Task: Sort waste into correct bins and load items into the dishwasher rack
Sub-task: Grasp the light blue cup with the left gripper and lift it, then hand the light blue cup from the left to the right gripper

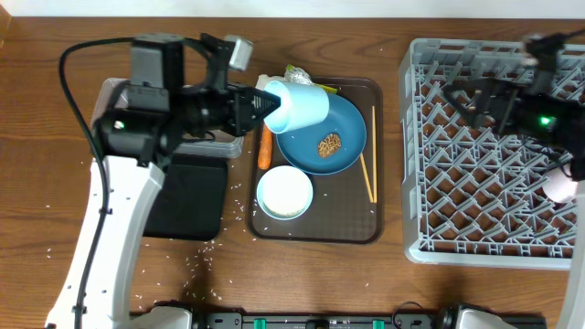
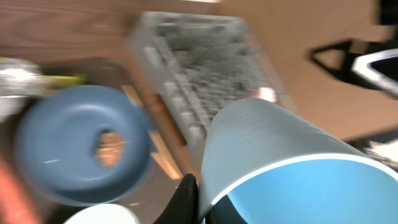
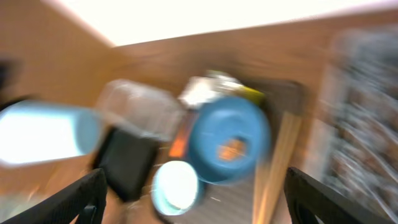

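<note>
One blue cup (image 1: 302,107) (gripped), one bowl (image 1: 284,192)

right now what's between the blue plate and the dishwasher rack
The pair of wooden chopsticks lies between the blue plate and the dishwasher rack, at the brown tray's edge nearest the rack, as the overhead view shows.

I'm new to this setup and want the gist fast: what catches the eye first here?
The small blue cup, tipped sideways in the left gripper over the upper left of the brown tray, stands out first. Next come the dark blue plate on that tray, a brown food lump on it, and the big grey dishwasher rack filling the right side.
</note>
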`<state>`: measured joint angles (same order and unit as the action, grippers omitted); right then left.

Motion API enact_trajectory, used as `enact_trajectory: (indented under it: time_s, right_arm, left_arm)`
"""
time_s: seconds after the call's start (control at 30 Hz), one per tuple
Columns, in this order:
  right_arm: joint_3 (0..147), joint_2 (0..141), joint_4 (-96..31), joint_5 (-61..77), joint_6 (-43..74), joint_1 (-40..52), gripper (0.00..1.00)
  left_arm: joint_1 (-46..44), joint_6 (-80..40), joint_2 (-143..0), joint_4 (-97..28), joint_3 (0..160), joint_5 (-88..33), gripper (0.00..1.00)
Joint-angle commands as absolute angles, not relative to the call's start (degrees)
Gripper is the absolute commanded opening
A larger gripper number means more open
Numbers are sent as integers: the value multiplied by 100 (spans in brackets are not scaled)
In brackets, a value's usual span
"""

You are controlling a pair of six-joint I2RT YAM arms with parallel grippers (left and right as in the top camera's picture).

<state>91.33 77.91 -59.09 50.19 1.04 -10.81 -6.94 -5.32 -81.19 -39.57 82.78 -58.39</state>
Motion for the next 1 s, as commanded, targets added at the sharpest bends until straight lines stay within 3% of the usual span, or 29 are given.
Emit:
enact_trajectory:
  time_s: [0.0, 0.33, 0.63, 0.97]
  right_arm:
    - [9177, 7802, -5649, 6377, -397, -508, 83]
    - [9177, 7802, -4812, 6746, -1586, 1352, 87]
    - [9177, 7948, -4392, 6455, -1653, 1992, 90]
    - [9177, 8099, -4355, 6453, -1632, 2296, 57]
  left_arm:
    - [-607, -497, -8134, -3894, 8296, -7688, 6]
    - [-635, -545, -8134, -3629, 8296, -8650, 6]
    - [-635, -628, -8132, -3629, 8296, -8956, 6]
    - [-635, -626, -8132, -3538, 8296, -8932, 6]
